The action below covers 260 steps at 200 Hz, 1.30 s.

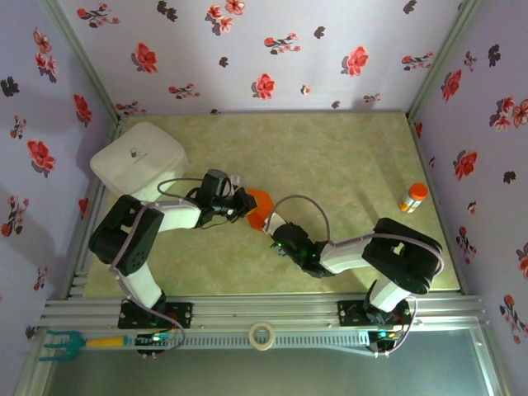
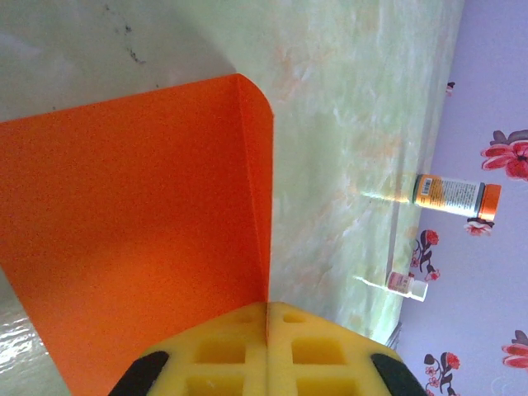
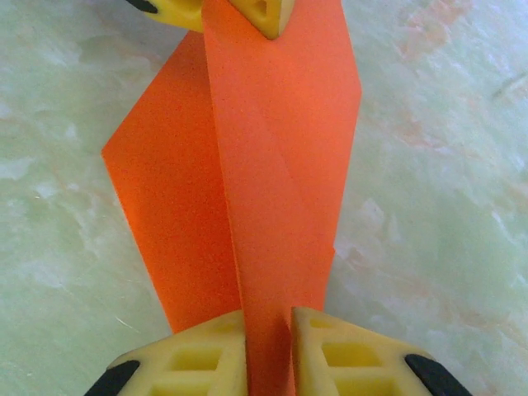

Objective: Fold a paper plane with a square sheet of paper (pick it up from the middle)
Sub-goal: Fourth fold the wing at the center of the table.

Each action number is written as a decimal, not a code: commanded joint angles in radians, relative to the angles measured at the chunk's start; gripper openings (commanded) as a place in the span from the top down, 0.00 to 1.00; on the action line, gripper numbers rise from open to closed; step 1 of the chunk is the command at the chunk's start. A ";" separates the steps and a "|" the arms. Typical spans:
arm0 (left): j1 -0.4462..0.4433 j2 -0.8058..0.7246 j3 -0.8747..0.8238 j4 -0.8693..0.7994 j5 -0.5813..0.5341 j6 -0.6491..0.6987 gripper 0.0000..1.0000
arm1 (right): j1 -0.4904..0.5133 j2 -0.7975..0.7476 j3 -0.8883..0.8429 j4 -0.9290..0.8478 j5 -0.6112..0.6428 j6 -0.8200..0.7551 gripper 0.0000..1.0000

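Note:
The square sheet of paper (image 1: 261,205) is bright orange, creased into a wedge, and held mid-table between both grippers. My left gripper (image 1: 238,203) comes at it from the left. In the left wrist view its yellow pads (image 2: 223,351) press together, so the left gripper (image 2: 268,318) is shut on an edge of the sheet (image 2: 140,231). My right gripper (image 1: 277,234) is at the sheet's near right end. In the right wrist view the right gripper (image 3: 268,318) has its jaws a narrow gap apart, with a raised fold of the sheet (image 3: 272,165) filling that gap. The left gripper's fingertips (image 3: 264,16) pinch the far end.
A white box (image 1: 139,161) sits at the table's back left. An orange-capped bottle (image 1: 413,197) stands near the right edge and also appears as the bottle (image 2: 458,195) in the left wrist view. A tape roll (image 1: 262,335) lies on the front rail. Flowered walls enclose the table.

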 commanded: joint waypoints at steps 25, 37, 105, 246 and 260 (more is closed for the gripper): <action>0.006 -0.004 0.018 0.009 0.013 -0.006 0.99 | -0.015 -0.022 -0.016 0.030 -0.022 0.033 0.86; 0.006 -0.005 0.018 0.009 0.014 -0.006 0.99 | -0.017 -0.024 -0.016 0.027 -0.023 0.036 0.87; 0.007 -0.022 0.016 0.004 0.005 -0.005 0.81 | -0.026 -0.025 -0.011 0.018 -0.069 0.060 0.91; 0.021 -0.186 0.002 -0.190 -0.160 0.069 0.38 | -0.122 0.034 -0.014 0.061 -0.363 0.297 0.85; 0.021 -0.184 0.001 -0.190 -0.159 0.069 0.38 | -0.124 0.032 -0.013 0.062 -0.365 0.303 0.84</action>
